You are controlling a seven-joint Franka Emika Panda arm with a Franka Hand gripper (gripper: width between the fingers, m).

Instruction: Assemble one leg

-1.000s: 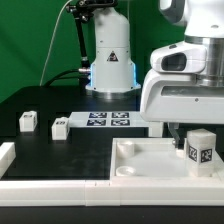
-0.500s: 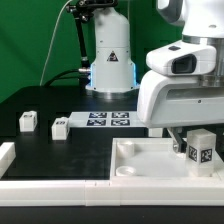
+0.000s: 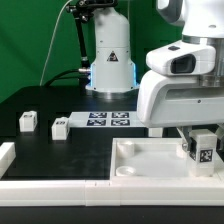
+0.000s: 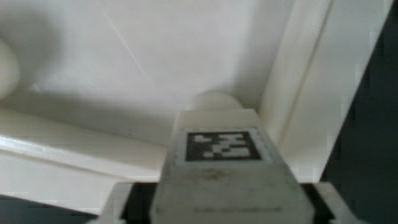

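Note:
My gripper is shut on a leg, a small white block with a black-and-white tag, held upright over the exterior view's right end of the large white panel. In the wrist view the leg runs from between my fingers down to the panel, its rounded tip close to the panel's raised edge. I cannot tell whether the tip touches the panel. Two more legs lie on the black table at the exterior view's left.
The marker board lies at the back of the table before the arm's base. A low white rail runs along the front left. A round socket rim shows on the panel.
My gripper has closed on the leg. The loose legs have not moved.

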